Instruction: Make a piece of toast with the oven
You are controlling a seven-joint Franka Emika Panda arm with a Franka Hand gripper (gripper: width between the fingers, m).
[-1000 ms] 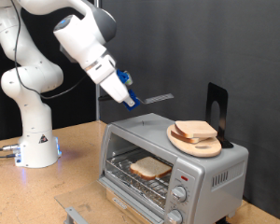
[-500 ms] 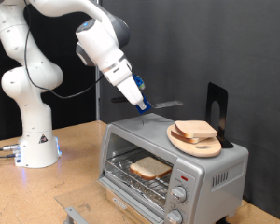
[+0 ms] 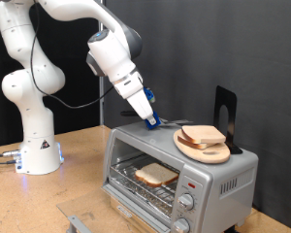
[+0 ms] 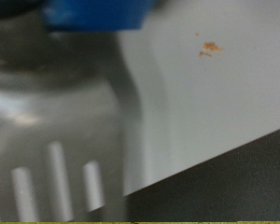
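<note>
- Exterior view, far left: the white arm's base [image 3: 36,153] stands on the wooden table [image 3: 82,184], and its links rise up and bend over to the right.
- At the end of the arm, the gripper [image 3: 151,120] hangs low over the left part of the oven's top, close to its surface.
- Something blue [image 3: 146,101] sits at the gripper, and a thin metal spatula [image 3: 168,122] reaches out from it to the right, lying flat just above the oven top and pointing at the wooden board.
- I cannot tell from either view how the fingers stand.
- Below the gripper, the oven [image 3: 216,177] stands with its door [image 3: 128,204] swung down and open at the front.
- One piece of toast [image 3: 156,174] lies flat on the wire rack [image 3: 145,186] inside the oven.
- On the right of the oven top rests a round wooden board [image 3: 206,151] carrying more slices of bread [image 3: 202,135], stacked and overlapping.
- Just behind the board, at the far right, stands a black upright holder [image 3: 225,114].
- Wrist view: blurred; it shows the slotted spatula blade [image 4: 56,149] against the grey oven top [image 4: 205,93], with a few orange crumbs [image 4: 209,47] on that surface.
</note>
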